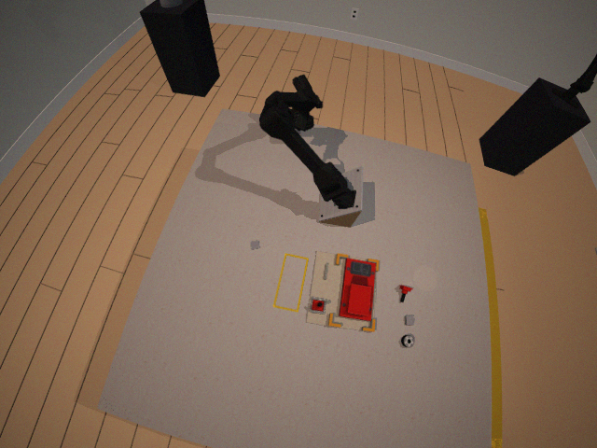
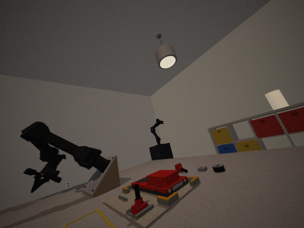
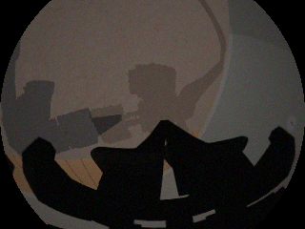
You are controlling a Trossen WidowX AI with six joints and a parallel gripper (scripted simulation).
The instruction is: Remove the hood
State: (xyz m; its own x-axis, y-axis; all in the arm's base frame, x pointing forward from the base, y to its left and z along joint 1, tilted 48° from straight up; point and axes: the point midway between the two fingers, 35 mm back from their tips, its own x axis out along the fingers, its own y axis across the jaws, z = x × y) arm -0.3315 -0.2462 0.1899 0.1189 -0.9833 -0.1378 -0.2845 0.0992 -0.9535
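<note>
the gripper's [image 1: 311,93] [image 2: 33,189] [image 3: 165,125] black fingers are pressed together, with nothing visible between them; they hang in the air, touching nothing, beside the arm's slanted mount [image 1: 337,210] [image 2: 106,180] and well apart from the red toy car [image 1: 344,299] [image 2: 152,188]. the raised red block, seemingly the hood [image 1: 360,299] [image 2: 163,177], sits on the car, between orange-topped corner brackets [image 1: 334,322] [image 2: 167,198]. a strip of the beige board [image 1: 332,287] [image 2: 118,202], bearing a red piece with a black stem [image 1: 318,304] [image 2: 138,204], lies between car and yellow-outlined area [image 1: 279,280] [image 2: 80,217]
</note>
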